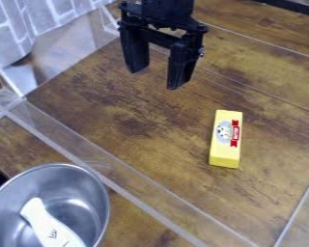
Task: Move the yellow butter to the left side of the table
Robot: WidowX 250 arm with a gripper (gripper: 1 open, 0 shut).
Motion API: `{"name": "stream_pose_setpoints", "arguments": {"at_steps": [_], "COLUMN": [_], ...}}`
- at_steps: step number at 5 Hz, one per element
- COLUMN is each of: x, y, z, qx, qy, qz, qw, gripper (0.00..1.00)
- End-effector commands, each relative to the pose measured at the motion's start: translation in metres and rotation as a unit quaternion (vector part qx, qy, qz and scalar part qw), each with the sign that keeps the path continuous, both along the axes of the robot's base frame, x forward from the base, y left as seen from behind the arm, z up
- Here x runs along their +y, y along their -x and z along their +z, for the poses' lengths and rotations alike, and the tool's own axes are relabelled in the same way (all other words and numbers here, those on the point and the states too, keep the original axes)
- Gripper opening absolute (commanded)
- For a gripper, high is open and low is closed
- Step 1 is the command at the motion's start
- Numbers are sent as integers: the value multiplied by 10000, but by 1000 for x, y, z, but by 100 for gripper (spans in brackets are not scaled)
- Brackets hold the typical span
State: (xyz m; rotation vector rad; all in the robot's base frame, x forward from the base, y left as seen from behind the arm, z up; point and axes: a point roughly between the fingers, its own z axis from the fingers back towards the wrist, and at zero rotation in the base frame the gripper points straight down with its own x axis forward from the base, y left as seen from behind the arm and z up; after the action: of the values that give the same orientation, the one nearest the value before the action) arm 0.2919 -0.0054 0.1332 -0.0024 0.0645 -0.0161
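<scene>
The yellow butter [226,139] lies on the counter [131,130] below and to the right of the tool [162,75] as the camera sees it, well apart from it. Its long axis runs nearly up and down the view, leaning only slightly, with the upper end a touch further right. The tool's two fingers stand side by side across the view, spread wide, with nothing between them. That suits the block: judged from here, the arm needs to travel toward the near right, then come down with a finger on each long side, with little turn of the wrist. How high the tool hangs over the wood is hard to tell from this one view.

The butter is a slim, straight-edged block with a smooth, bright yellow surface, a red-and-white label and a small round picture on top. It looks like a light, rigid piece that should grip cleanly across its narrow width. The tool is matt black, blocky and angular, its fingers squared off.

The counter is dark brown with streaky wood grain and plank seams; a clear acrylic strip [86,150] crosses it on a slant. At the lower left sits a round steel bowl [47,207], its metal greyish and softly shining, with a white object [51,224] inside. Crumpled, pale quilted material [35,34] fills the upper left corner.
</scene>
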Motion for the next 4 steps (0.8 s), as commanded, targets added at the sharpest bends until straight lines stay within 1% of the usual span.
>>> {"name": "stream_pose_setpoints", "arguments": {"at_steps": [1, 2, 3, 4], "x": [-4, -16, -31, -49], "y": [-2, -8, -18, -30], "z": [-6, -16, -27, -35], "qx": [72, 65, 26, -52], "qy": [14, 77, 131, 159], "qz": [20, 16, 21, -87], "qw": [10000, 9999, 9999, 9998], "gripper": [100, 100, 100, 100]}}
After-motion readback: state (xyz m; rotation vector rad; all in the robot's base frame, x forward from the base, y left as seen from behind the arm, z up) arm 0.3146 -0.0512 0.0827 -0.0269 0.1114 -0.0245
